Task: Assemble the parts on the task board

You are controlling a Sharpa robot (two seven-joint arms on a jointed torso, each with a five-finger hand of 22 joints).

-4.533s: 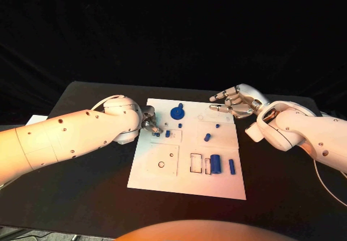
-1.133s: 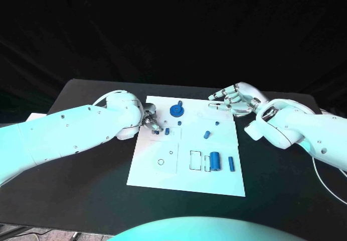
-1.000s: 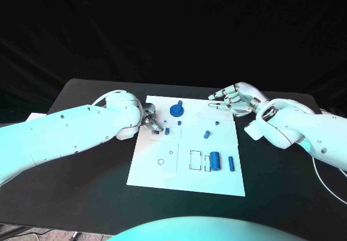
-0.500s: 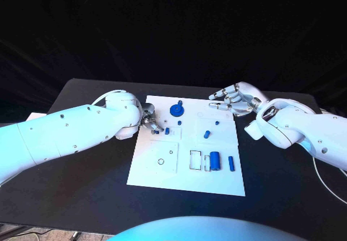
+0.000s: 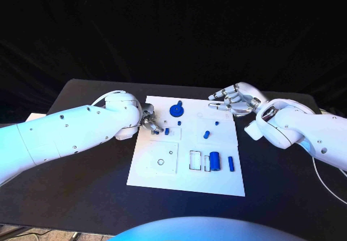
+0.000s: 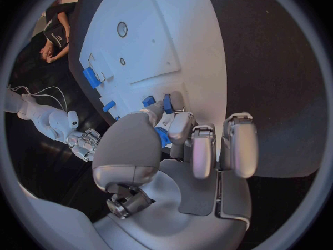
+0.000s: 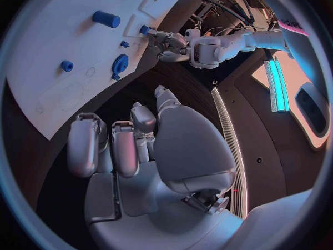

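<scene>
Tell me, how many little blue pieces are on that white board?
8 that I can see: a round gear, two tiny pegs, two by the left hand (), one mid-board, two cylinders near. The hand may hide more.

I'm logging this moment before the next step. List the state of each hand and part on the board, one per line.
left hand: fingers pinch a small blue part at the board's left edge.
right hand: holds nothing, fingers apart, above the board's far right corner.
task board: flat on the table.
blue gear: on the board.
large blue cylinder: lying on the board.
</scene>
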